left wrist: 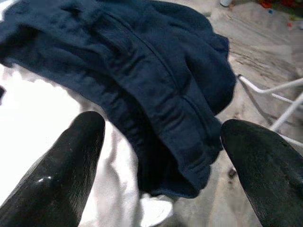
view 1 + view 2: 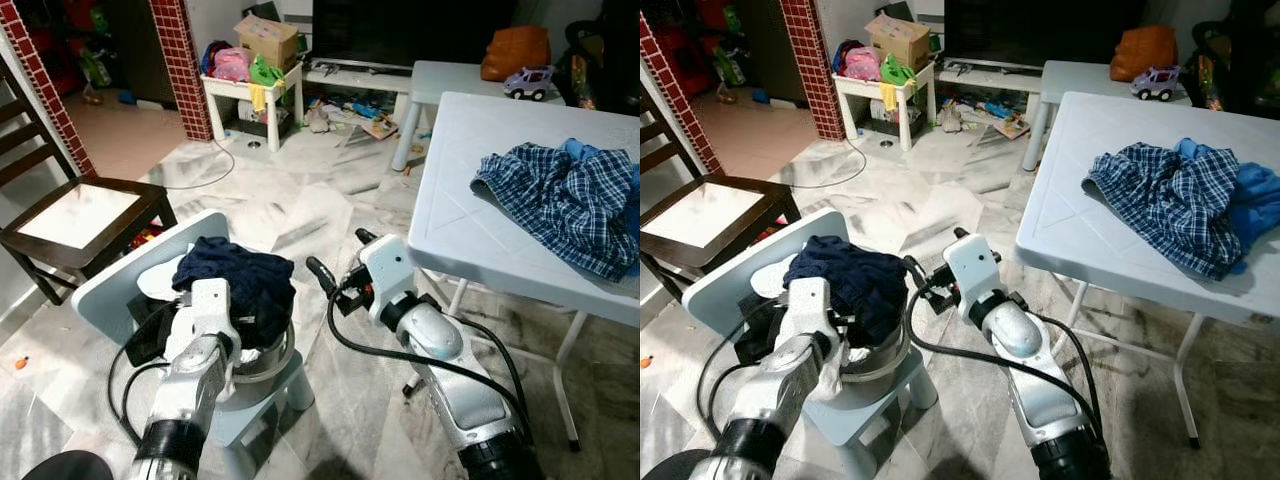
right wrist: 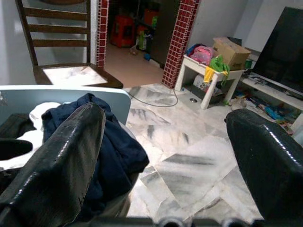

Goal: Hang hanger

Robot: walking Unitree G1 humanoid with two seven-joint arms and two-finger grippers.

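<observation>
Navy sweatshirt is bunched over white clothes in a basket on a pale blue kiddie chair, no clear long axis. Left end effector hovers right over it, fingers spread, holding nothing. Right end effector sits beside the pile, also spread and empty. Plaid shirt lies on the white desk.

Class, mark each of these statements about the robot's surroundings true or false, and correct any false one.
1. A dark blue garment lies heaped on the small pale chair. True.
2. The left gripper is shut on the garment. False: its fingers are spread open, with the cloth just ahead of them.
3. A plaid shirt lies on the white table. True.
4. The right gripper holds a hanger. False: it is open and holds nothing.
5. The toy car sits on the floor. False: it stands on the farther white table.
</observation>
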